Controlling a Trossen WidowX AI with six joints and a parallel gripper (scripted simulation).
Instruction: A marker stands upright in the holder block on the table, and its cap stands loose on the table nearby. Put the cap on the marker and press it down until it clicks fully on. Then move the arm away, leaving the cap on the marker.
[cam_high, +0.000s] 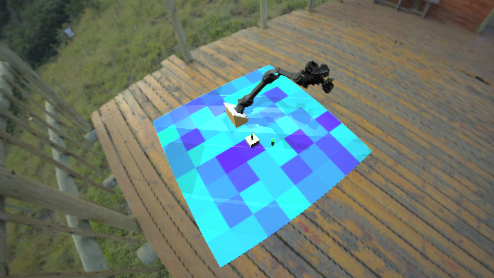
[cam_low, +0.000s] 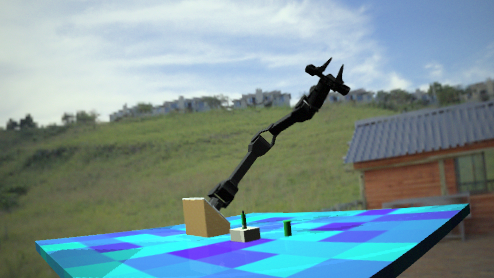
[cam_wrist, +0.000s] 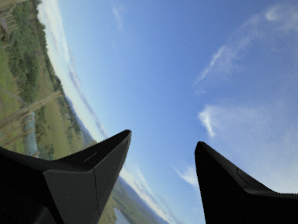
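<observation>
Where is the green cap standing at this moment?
In the exterior view the cap stands upright on the table, just right of the holder block with its marker, apart from both. The gripper is high above, holding nothing.

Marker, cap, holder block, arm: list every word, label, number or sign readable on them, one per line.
None can be read.
The dark green marker, the green cap, the white holder block and the black arm show no print; all are small in these views.

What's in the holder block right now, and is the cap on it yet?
The holder block holds the marker upright, its tip bare. The green cap stands apart on the table. The marker's lower end is hidden inside the block. The gripper is high above, holding nothing.
</observation>
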